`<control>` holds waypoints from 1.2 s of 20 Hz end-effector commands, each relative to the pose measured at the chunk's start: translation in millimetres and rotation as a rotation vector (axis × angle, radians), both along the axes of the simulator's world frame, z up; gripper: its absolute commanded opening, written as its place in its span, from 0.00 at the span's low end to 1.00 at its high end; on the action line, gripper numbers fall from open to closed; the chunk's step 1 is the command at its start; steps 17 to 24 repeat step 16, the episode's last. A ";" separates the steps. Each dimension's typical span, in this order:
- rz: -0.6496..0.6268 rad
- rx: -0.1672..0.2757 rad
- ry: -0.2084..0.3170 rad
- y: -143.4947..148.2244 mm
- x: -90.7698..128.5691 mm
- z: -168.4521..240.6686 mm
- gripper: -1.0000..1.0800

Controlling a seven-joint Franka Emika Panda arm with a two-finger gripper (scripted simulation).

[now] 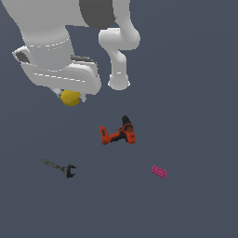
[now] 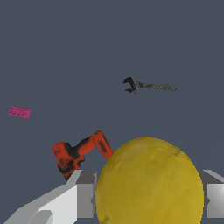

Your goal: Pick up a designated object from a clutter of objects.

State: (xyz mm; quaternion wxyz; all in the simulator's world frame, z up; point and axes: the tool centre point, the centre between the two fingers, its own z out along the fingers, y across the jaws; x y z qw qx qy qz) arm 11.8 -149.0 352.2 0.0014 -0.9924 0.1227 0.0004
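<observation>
Four loose objects appear in all, one of each kind. There is one yellow ball (image 1: pixel 70 97), sitting right between the fingers of the single gripper (image 1: pixel 69 94), which is closed around it. There is one red-orange and black drill (image 1: pixel 119 133), lying on the floor closest to the gripper. There is one dark wrench (image 1: pixel 59 167), on the floor farther from the gripper. There is one small pink brick (image 1: pixel 159 171), the object farthest from the gripper. One robot arm (image 1: pixel 119 51) is present, white with a single base.
</observation>
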 end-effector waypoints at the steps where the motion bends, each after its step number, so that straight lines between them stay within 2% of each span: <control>1: 0.001 -0.001 0.000 -21.7 -3.6 19.1 0.00; 5: 0.002 -0.002 0.000 -47.5 -6.5 40.6 0.00; 11: 0.002 -0.003 0.000 -68.0 -7.9 58.1 0.00; 24: 0.002 -0.003 0.000 -73.1 -8.1 62.2 0.00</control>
